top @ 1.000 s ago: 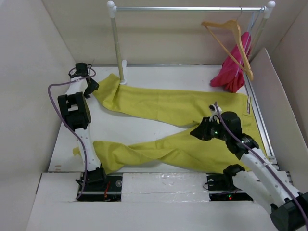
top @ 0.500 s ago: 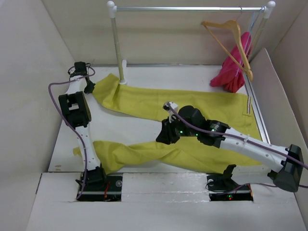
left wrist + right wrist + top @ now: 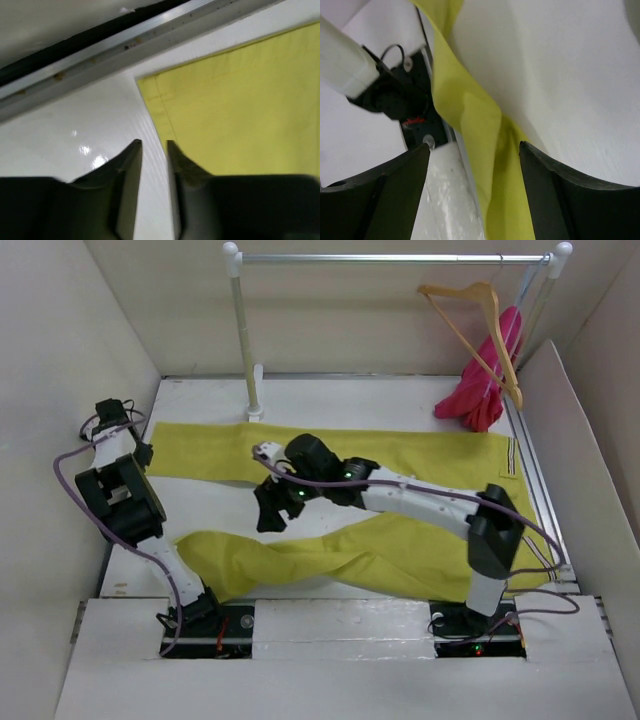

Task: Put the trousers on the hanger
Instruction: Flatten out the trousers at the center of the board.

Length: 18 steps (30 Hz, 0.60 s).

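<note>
The trousers (image 3: 400,455) lie flat on the bench (image 3: 230,505), long axis left to right, waist to my right, cuffs to my left. My left gripper (image 3: 154,145), jaws nearly together, sits at the far cuff's corner; it pinches no cloth. My right gripper (image 3: 475,145) gapes wide over the near leg.

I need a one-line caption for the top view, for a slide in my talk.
Yellow-green trousers lie spread on the white table; the wooden hanger hangs on the rail behind.
</note>
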Available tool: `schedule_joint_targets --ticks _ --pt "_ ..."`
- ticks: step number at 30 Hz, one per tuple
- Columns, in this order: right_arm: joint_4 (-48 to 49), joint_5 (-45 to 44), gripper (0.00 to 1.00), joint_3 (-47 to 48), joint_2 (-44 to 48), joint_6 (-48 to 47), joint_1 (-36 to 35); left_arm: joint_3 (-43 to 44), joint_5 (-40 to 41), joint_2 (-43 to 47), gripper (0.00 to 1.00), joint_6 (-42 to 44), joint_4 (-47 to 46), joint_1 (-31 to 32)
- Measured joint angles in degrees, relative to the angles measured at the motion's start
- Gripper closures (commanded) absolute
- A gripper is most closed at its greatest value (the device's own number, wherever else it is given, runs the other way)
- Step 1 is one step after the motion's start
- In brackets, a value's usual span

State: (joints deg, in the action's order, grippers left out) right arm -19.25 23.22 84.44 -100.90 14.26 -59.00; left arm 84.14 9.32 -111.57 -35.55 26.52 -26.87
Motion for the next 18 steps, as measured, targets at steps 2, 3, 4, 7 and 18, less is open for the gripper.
schedule_joint_targets --ticks 2,3,4,7,18 --pt "0.35 2.99 0.19 7.74 -6.80 -1.84 -0.44 -2.19 0.17 4.09 0.56 -0.96 0.57 0.22" --pt "0.50 4.37 0.19 11.15 -9.88 -2.51 -0.66 -3.23 0.00 6.49 0.51 -1.18 0.66 0.52" --pt "0.20 6.12 0.18 14.47 -12.87 -3.15 -0.76 -4.13 -0.57 9.09 0.50 -1.40 0.55 0.72" --pt "0.31 11.52 0.18 23.41 -21.33 -4.00 -1.14 -5.84 -2.78 17.14 0.50 -1.81 -0.79 1.05" --pt "2.10 20.06 0.17 32.65 -36.72 -1.01 -4.72 -12.20 -10.43 35.63 0.51 -3.58 -6.73 4.98"
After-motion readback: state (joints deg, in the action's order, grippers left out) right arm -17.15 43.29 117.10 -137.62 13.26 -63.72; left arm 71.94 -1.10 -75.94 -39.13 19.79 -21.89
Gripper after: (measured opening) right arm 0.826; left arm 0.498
